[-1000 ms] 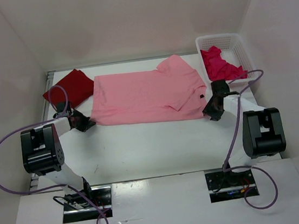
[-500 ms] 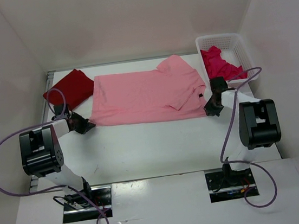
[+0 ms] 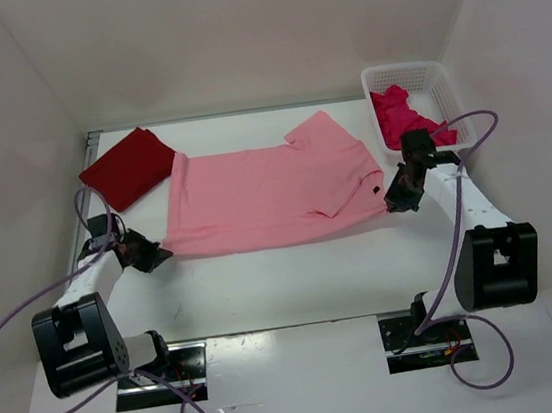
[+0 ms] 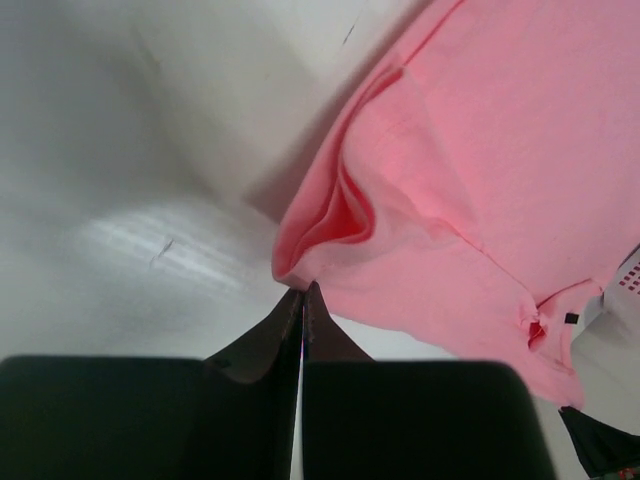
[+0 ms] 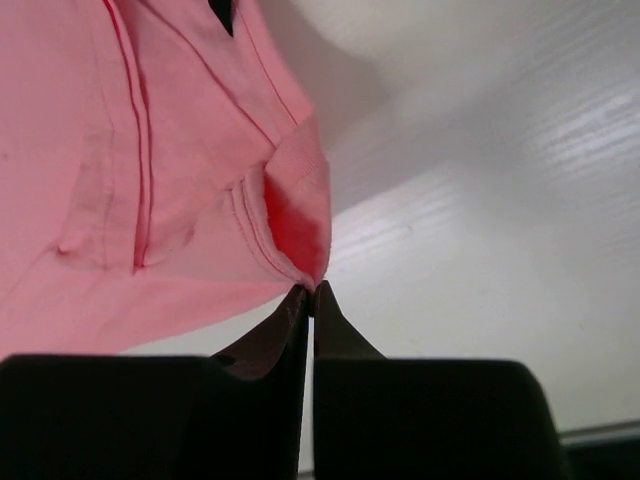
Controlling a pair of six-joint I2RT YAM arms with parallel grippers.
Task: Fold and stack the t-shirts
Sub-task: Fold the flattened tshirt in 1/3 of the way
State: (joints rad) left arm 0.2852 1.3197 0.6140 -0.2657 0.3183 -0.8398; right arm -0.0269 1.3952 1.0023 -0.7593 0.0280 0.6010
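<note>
A light pink t-shirt [image 3: 264,193] lies spread across the middle of the table. My left gripper [image 3: 161,252] is shut on its near left corner [image 4: 295,265], which is lifted off the table. My right gripper [image 3: 392,195] is shut on its near right corner [image 5: 305,262], also raised. A dark red t-shirt [image 3: 128,166] lies folded at the back left. A crimson-magenta t-shirt [image 3: 404,118] lies bunched in the white basket [image 3: 431,77].
The white mesh basket stands at the back right corner. White walls close in the table at the back and both sides. Purple cables [image 3: 473,167] loop off both arms. Bare table [image 3: 286,286] runs along the near side.
The right gripper closed on the pink shirt's near right corner. Both arms then rose and swung outward, lifting and pulling the shirt's near edge taut.
</note>
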